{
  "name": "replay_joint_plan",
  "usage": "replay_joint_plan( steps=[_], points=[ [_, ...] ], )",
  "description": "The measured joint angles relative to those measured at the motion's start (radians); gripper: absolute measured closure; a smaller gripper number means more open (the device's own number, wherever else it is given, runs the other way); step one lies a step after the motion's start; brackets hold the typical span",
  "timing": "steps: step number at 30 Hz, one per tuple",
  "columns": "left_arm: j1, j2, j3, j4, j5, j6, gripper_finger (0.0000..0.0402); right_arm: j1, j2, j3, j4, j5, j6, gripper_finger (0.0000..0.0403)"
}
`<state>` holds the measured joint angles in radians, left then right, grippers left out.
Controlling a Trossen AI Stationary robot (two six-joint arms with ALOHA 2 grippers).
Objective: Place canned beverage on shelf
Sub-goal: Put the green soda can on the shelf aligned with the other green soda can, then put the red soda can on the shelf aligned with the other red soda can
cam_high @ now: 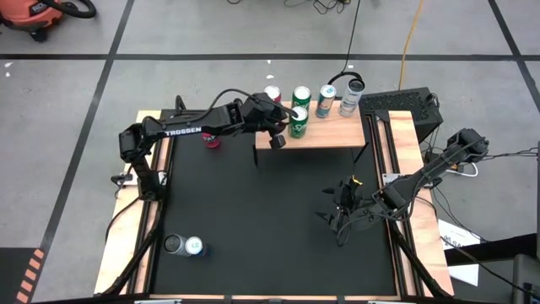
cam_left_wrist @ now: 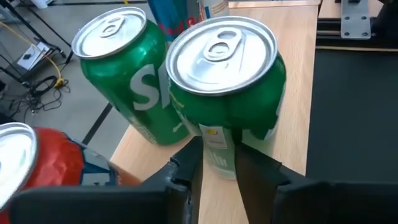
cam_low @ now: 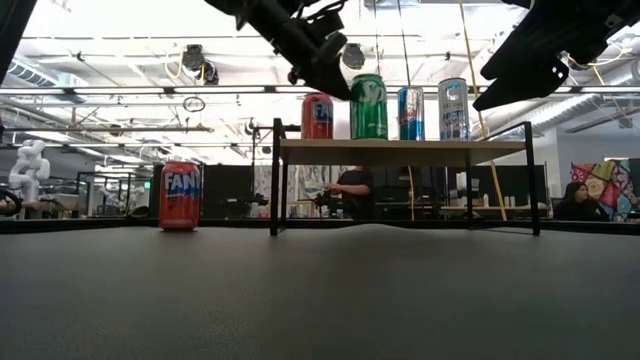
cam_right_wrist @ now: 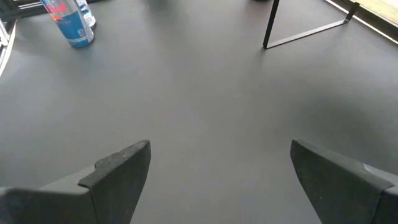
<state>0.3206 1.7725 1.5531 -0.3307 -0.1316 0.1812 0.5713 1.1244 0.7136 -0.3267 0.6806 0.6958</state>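
Well under way, by the look of it: five cans standing on the shelf (cam_high: 337,137) in the upper middle of the overhead frame, among them a green can (cam_left_wrist: 227,93) near the front edge, upright just beyond the left end effector (cam_left_wrist: 217,149). Nearly closed there, only a slim gap between the fingers, gripping nothing. Probably left to shelve: a red can (cam_high: 211,139) at upper left of the desk (cam_high: 270,228) and two cans (cam_high: 184,246) at lower left. Right end effector (cam_right_wrist: 221,152) wide open, empty, over the mat at middle right. No bins or trays.
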Motion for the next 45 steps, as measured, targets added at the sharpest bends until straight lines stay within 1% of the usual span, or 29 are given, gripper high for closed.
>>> replay_joint_plan(
  steps=[5, 12, 19, 26, 29, 33, 37, 42, 45],
  points=[
    [0.0, 0.015, -0.005, 0.027, 0.004, 0.0, 0.0313, 0.0, 0.0, 0.0, 0.0, 0.0, 0.0, 0.0028],
    [0.0, 0.033, -0.005, 0.024, 0.005, 0.0, 0.0313, 0.0, 0.0, 0.0, 0.0, -0.001, 0.002, 0.0027],
    [0.0, -0.017, -0.005, -0.083, -0.001, 0.0, 0.0314, 0.0, 0.0, 0.0, -0.001, 0.007, 0.022, 0.0027],
    [-0.014, -0.106, -0.015, -0.21, -0.003, -0.019, 0.0314, 0.0, 0.036, 0.0, 0.015, 0.054, 0.066, 0.0027],
    [-0.035, -0.165, -0.071, -0.207, -0.003, -0.044, 0.0314, 0.0, 0.068, 0.0, 0.019, 0.054, 0.097, 0.0027],
    [-0.067, -0.271, -0.195, -0.192, -0.006, -0.082, 0.0314, 0.0, 0.115, 0.0, 0.065, 0.054, 0.106, 0.0027],
    [-0.114, -0.405, -0.354, -0.191, -0.065, -0.157, 0.0314, 0.0, 0.149, 0.0, 0.138, 0.05, 0.076, 0.0027],
    [-0.198, -0.592, -0.545, -0.213, -0.136, -0.293, 0.0314, 0.0, 0.183, 0.0, 0.21, 0.037, 0.023, 0.0027],
    [-0.239, -0.692, -0.617, -0.294, -0.161, -0.415, 0.0311, 0.0, 0.196, 0.0, 0.247, 0.022, -0.008, 0.0027]
  ],
)
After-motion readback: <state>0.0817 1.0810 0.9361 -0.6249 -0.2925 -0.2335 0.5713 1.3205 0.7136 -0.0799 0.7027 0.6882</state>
